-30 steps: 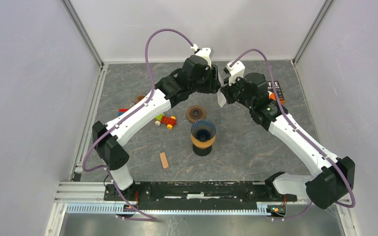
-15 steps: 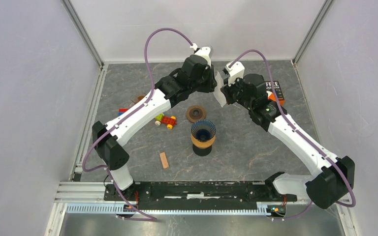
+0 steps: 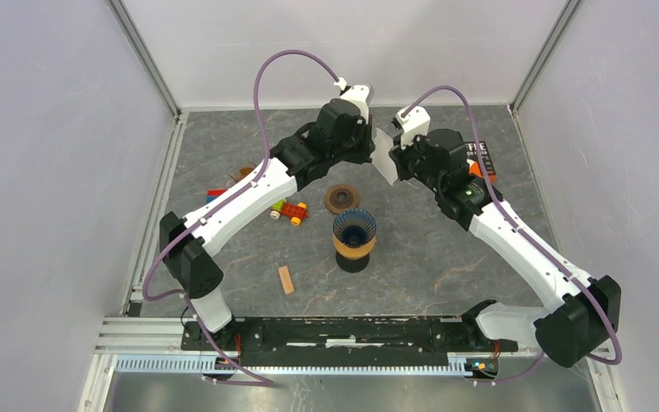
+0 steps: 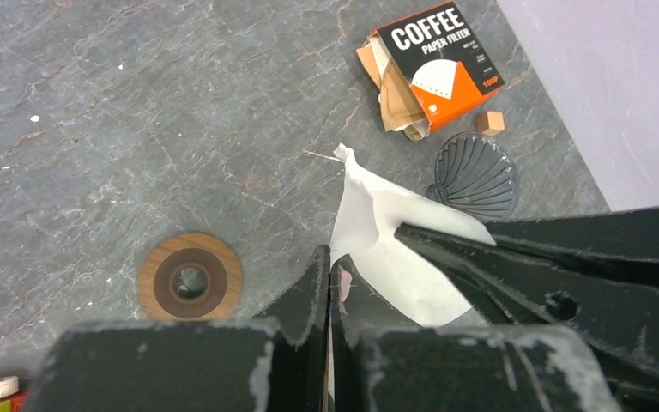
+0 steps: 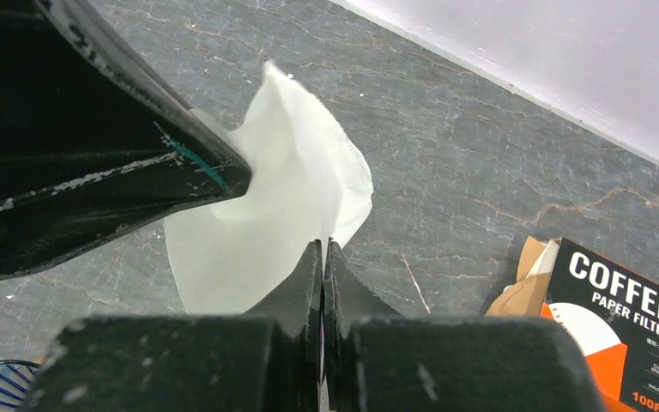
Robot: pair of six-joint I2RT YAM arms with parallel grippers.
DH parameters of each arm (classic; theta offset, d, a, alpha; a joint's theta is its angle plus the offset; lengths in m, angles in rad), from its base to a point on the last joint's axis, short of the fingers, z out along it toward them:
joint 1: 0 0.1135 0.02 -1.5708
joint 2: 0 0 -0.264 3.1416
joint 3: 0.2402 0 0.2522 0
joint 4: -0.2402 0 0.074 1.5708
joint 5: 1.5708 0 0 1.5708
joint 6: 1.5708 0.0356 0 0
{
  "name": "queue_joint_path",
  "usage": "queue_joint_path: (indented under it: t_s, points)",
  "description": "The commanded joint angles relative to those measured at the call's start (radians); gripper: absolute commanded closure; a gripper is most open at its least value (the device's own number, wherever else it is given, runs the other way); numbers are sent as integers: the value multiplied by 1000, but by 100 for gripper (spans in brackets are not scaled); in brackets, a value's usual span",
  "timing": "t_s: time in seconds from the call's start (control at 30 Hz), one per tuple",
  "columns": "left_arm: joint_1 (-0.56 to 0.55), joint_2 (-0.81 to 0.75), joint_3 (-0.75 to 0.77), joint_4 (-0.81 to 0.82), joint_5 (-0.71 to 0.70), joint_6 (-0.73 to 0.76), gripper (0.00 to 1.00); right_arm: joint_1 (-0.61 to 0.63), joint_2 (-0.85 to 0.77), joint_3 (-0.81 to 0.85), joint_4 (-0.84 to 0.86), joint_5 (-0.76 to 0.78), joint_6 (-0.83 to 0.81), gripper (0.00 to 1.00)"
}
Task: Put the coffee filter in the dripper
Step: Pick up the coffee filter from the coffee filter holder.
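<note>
Coffee filter [image 5: 257, 215], one; dripper [image 3: 354, 233], one

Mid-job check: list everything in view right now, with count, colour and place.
coffee filter: one, white, held aloft, far middle
dripper: one, blue ribbed cone on tan stand, table centre, empty
wooden ring: one, brown, just beyond the dripper
filter box: one, black and orange, open, far right
ribbed dish: one, dark, beside the box
small cube: one, tan, beside box and dish
toy bricks: small cluster, red, yellow, green, left of the ring
wooden block: one, tan, near left
left end effector: one, black, shut on the coffee filter
right end effector: one, black, shut on the coffee filter
</note>
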Motion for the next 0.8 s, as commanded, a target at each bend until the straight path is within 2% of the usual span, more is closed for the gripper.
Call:
queue_joint_path:
  t_s: [0.0, 0.23, 0.6, 0.67, 0.77]
  points:
    - [3, -73, -44, 63, -7, 94, 98, -1, -29, 19, 33, 37, -13, 100]
    - [3, -117, -125, 111, -9, 149, 98, -11, -29, 24, 31, 33, -11, 100]
    - [3, -137, -132, 130, -32, 195, 95, -11, -26, 15, 35, -1, -17, 100]
    - [2, -143, -139, 141, -32, 206, 88, -12, -27, 16, 34, -15, -18, 100]
    - [3, -136, -137, 155, -30, 221, 71, -11, -25, 14, 38, -51, -8, 100]
